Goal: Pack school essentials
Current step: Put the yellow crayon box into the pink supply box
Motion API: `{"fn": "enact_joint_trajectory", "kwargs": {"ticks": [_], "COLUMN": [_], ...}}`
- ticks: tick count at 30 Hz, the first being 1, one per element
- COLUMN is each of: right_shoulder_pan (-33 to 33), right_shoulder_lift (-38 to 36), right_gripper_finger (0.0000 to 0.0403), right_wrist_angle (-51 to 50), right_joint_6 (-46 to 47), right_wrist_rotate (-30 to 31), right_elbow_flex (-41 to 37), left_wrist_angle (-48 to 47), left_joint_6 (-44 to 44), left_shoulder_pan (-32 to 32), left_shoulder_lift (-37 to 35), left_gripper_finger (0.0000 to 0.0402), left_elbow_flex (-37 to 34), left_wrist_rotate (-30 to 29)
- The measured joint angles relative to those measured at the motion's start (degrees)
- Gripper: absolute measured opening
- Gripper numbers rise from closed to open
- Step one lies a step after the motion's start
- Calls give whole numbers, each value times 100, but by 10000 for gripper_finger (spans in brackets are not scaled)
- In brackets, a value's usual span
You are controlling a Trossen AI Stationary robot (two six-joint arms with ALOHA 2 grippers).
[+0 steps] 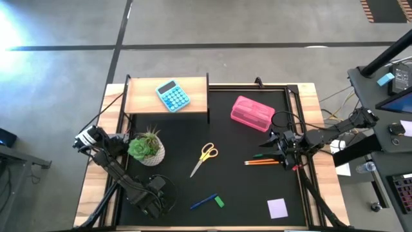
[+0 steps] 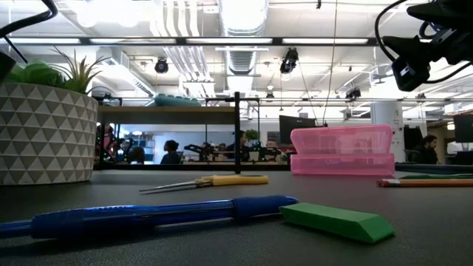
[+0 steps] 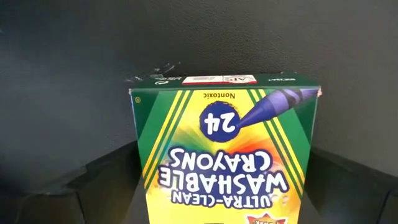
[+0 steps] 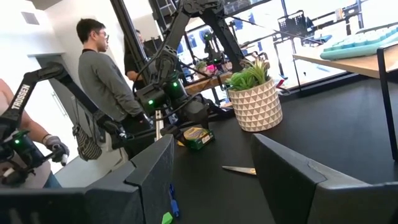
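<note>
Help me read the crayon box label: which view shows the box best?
The left wrist view: the crayon box fills it, label readable. The right wrist view shows it small beside the left gripper. The high and low views don't show it.

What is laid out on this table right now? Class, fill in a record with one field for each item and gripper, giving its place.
pink case: far right of the mat
scissors: mid-mat, lying flat
pencils: orange and green, side by side, right of scissors
blue pen: near edge, beside green eraser
note pad: near right corner
plant: left side
crayon box: at left gripper
right gripper: open, raised near the pencils
</note>
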Motion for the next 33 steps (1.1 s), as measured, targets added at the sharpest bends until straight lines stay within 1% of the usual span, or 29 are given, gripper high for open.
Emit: {"fn": "enact_joint_trajectory", "kwargs": {"ticks": [3,5,12,15,18,33], "right_shoulder_pan": [2,0,1,1,0,0], "right_shoulder_lift": [0,0,0,0,0,0], "right_gripper_finger": [206,206,206,206,206,206], "right_wrist_angle": [0,0,0,0,0,0], "right_joint_6": [0,0,0,0,0,0], "right_wrist_rotate": [-1,1,0,1,1,0], "right_elbow_flex": [0,0,0,0,0,0], "left_wrist_angle": [29,45,76,67,65,63], "left_joint_6": [0,5,14,17,44,200], "left_shoulder_pan": [0,0,4,5,11,15], "left_shoulder_lift": [-11,-13,-31,-31,-33,-37], "left_gripper_finger": [382,370,296,274,270,274], "left_elbow_flex": [-5,-7,-9,-9,-9,-9], "left_wrist_rotate": [-7,-13,-30,-31,-34,-44]}}
